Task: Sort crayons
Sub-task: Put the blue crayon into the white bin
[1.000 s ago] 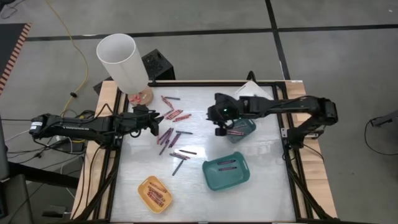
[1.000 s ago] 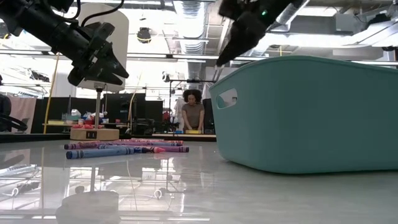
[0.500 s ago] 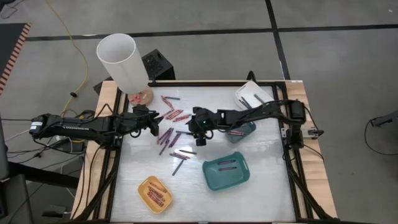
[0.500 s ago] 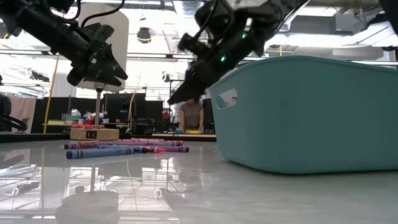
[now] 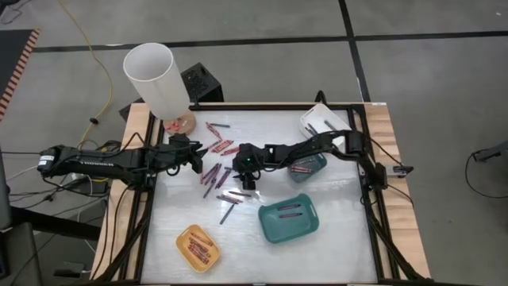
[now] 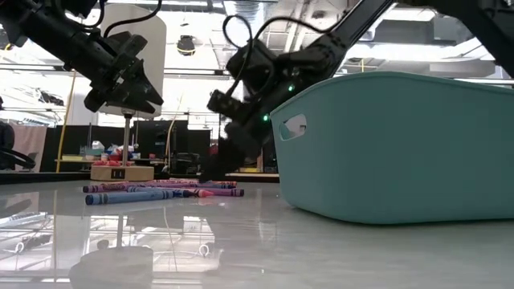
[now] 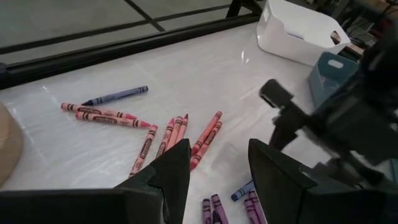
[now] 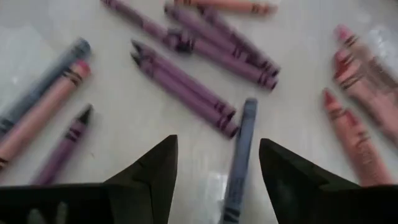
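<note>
Reaching over the middle of the desk [image 5: 317, 246], we hold our right tool [image 5: 245, 179] with its fingers spread wide just above the loose crayons [image 5: 216, 173], a blue-grey crayon [image 8: 238, 158] lying between them, while our left tool [image 5: 196, 156] hovers empty and parted nearby.

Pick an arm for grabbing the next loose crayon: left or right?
Right. Its open hand hangs low over the crayons, straddling a blue-grey crayon. The left hand hovers higher at the pile's edge.
</note>
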Controlling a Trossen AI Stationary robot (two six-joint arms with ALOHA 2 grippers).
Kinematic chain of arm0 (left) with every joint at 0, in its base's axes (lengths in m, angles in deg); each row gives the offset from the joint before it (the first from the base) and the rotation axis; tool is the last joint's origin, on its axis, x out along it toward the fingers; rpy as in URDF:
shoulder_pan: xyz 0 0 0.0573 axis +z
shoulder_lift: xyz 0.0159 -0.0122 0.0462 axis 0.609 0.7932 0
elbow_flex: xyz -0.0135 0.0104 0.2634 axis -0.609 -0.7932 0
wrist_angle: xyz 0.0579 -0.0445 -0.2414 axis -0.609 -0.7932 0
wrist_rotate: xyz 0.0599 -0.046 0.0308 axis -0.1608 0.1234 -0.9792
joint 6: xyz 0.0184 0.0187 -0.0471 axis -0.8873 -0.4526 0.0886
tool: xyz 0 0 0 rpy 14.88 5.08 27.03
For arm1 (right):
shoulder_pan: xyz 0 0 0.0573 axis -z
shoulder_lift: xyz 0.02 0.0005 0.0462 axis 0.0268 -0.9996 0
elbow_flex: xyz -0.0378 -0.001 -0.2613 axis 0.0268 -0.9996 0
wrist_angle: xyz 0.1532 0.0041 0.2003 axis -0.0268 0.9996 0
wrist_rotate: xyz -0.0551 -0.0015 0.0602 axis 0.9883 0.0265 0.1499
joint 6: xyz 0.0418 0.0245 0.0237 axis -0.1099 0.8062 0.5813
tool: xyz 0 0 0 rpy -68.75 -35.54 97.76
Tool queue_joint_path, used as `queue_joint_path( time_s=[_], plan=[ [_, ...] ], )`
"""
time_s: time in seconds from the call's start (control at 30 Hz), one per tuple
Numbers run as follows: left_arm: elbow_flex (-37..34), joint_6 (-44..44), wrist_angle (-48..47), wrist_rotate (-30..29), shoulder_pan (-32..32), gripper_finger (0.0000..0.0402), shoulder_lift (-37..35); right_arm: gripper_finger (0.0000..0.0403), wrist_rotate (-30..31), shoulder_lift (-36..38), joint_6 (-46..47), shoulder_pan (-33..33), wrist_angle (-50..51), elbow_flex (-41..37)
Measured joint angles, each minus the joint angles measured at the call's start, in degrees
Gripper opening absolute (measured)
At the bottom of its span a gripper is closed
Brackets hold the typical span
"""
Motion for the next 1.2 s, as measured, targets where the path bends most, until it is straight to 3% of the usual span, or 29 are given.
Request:
queue_joint_path(
  time_s=[0.23, 0.7, 1.0, 1.2],
  plan=[
    [0.0, 0.0, -0.1, 0.0, 0.0, 0.0151, 0.0, 0.0202, -0.3, -2.0, 3.5, 1.1, 3.2, 1.2],
    [0.0, 0.4, -0.1, 0.0, 0.0, 0.0151, 0.0, 0.0011, 2.3, -1.9, 4.7, 1.7, 6.6, 1.3],
    [0.0, 0.5, -0.1, 0.1, 0.0, 0.0151, 0.0, 0.0005, 2.3, 0.6, 6.3, 1.2, 8.4, 0.9],
    [0.0, 0.5, -0.1, 0.6, 0.0, 0.0151, 0.0, 0.0004, 2.2, 7.2, 4.5, 2.1, 13.0, 0.8]
  ],
)
